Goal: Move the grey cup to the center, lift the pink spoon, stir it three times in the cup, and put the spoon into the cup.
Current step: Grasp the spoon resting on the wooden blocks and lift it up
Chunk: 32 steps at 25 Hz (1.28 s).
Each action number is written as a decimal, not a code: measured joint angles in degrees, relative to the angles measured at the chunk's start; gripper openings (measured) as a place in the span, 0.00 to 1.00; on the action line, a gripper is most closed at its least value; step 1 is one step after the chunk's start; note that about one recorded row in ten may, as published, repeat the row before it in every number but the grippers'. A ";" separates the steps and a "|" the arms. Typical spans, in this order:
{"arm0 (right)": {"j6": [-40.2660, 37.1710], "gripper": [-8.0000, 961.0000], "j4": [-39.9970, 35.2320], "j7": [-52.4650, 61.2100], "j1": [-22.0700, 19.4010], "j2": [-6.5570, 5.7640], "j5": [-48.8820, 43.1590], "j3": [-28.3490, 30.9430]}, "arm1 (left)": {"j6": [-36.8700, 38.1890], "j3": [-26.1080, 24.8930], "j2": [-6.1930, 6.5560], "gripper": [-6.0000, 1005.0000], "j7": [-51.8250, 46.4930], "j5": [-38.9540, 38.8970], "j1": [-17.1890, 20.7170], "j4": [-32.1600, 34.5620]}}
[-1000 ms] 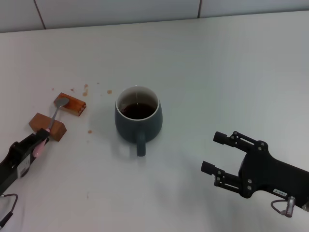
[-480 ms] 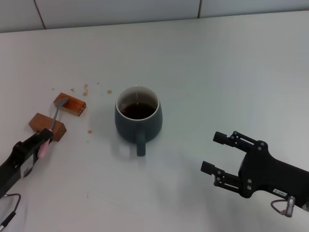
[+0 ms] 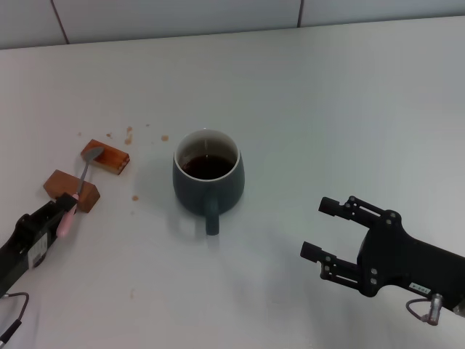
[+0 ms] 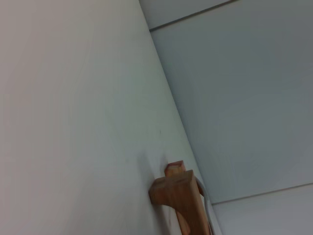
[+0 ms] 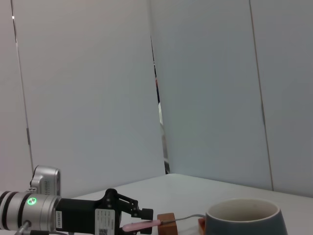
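Pink spoon (image 3: 67,216) handle sits in the left pincer (image 3: 64,209).

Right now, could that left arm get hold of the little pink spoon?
Probably yes. The left tool is already at the pink spoon's handle end, where it lies across the two brown blocks, and nothing stands between them. Its fingers are not closed on the handle.

White table (image 3: 349,109). Grey cup (image 3: 208,178) stands in middle, handle toward near side. Two brown blocks (image 3: 105,156) on left, pink spoon (image 3: 76,193) resting across them. Small brown spots (image 3: 129,134) nearby.
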 joint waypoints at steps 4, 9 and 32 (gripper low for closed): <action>0.00 0.79 0.02 0.00 0.00 0.00 -0.07 0.00 | 0.08 -0.03 -0.04 0.37 -0.20 -0.03 0.09 0.00; 0.00 0.79 0.03 0.00 0.00 0.00 -0.07 -0.04 | 0.34 0.04 0.04 0.40 -0.23 -0.06 0.20 -0.65; -0.02 0.79 0.03 0.00 0.12 0.00 -0.06 -0.08 | 0.52 0.26 -0.12 0.44 -0.99 0.32 0.02 -1.49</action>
